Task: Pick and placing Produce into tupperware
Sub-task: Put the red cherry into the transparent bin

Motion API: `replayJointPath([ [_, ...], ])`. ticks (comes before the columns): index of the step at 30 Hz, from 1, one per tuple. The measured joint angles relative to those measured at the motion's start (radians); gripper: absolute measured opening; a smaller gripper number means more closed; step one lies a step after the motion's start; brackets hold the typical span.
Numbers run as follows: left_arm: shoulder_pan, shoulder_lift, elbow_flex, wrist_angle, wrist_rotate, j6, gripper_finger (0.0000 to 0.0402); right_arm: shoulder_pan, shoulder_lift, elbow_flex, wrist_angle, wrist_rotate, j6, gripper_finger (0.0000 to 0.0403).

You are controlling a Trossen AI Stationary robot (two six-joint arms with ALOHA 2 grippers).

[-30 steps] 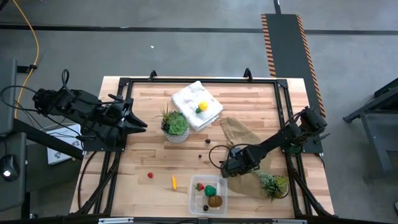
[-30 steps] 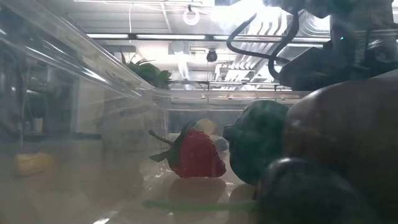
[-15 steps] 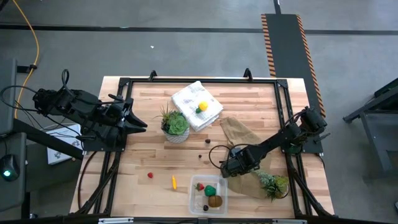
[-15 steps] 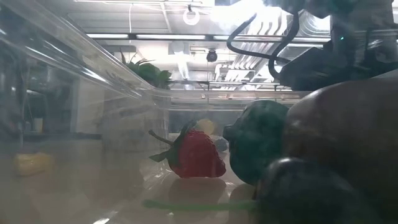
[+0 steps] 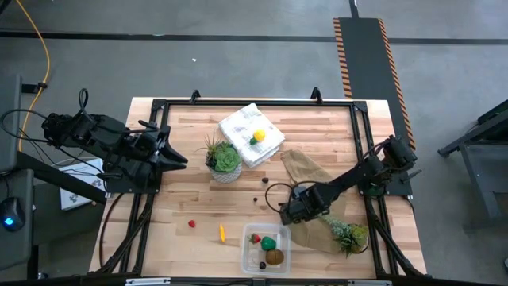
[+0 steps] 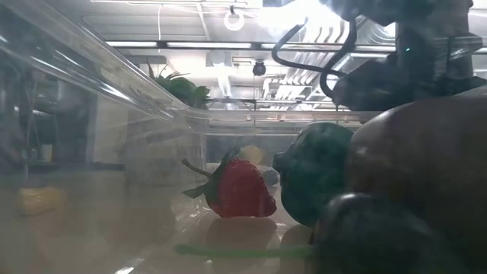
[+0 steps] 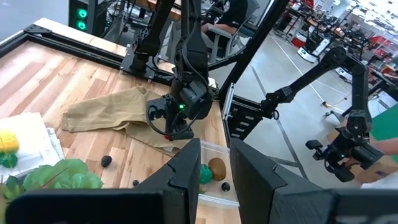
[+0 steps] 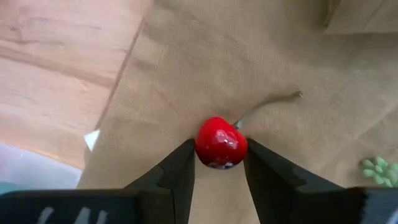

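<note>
The clear tupperware (image 5: 266, 249) stands at the table's near edge. It holds a red strawberry (image 5: 255, 237), a green piece (image 5: 270, 243), a brown kiwi ball (image 5: 275, 257) and a dark berry (image 5: 263, 265). My right gripper (image 5: 290, 213) points down over the brown cloth, just beyond the tupperware, and is shut on a red cherry (image 8: 221, 143). A lemon (image 5: 258, 137) lies on the folded white cloth. A red berry (image 5: 191, 224), an orange stick (image 5: 222, 232) and two dark berries (image 5: 265, 179) lie on the wood. My left gripper (image 7: 214, 149) waits open, raised at the table's left edge. My right gripper pinches the cherry's round red body (image 8: 205, 149) between its two fingers, one on each side. The fingers come from above, pointing down. The thin stem (image 8: 267, 102) sticks out sideways over the brown cloth. Whether the cherry rests on the cloth or hangs just clear, I cannot tell.
A potted succulent (image 5: 222, 159) stands mid-table beside the white cloth (image 5: 250, 133). A second succulent (image 5: 349, 235) sits on the brown cloth's near end, right of the tupperware. A black frame (image 5: 155, 107) runs round the table's edges. Bare wood lies left of the tupperware.
</note>
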Motion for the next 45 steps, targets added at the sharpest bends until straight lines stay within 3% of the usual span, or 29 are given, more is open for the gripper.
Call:
replayJointPath([
  [11, 0.000, 0.000, 0.000, 0.000, 0.005, 0.000, 0.0076, -0.002, 0.000, 0.000, 0.001, 0.018, -0.010, 0.0127],
  [19, 0.000, 0.000, 0.000, 0.000, 0.006, 0.003, 0.0076, -0.002, -0.001, 0.000, 0.012, 0.019, -0.019, 0.0191],
  [23, 0.000, 0.000, 0.000, 0.000, 0.006, 0.003, 0.0076, -0.002, -0.001, 0.000, 0.009, 0.019, -0.019, 0.0199],
  [45, 0.000, 0.000, 0.000, 0.000, 0.006, 0.003, 0.0076, -0.002, -0.001, 0.000, -0.031, 0.031, -0.010, 0.0102],
])
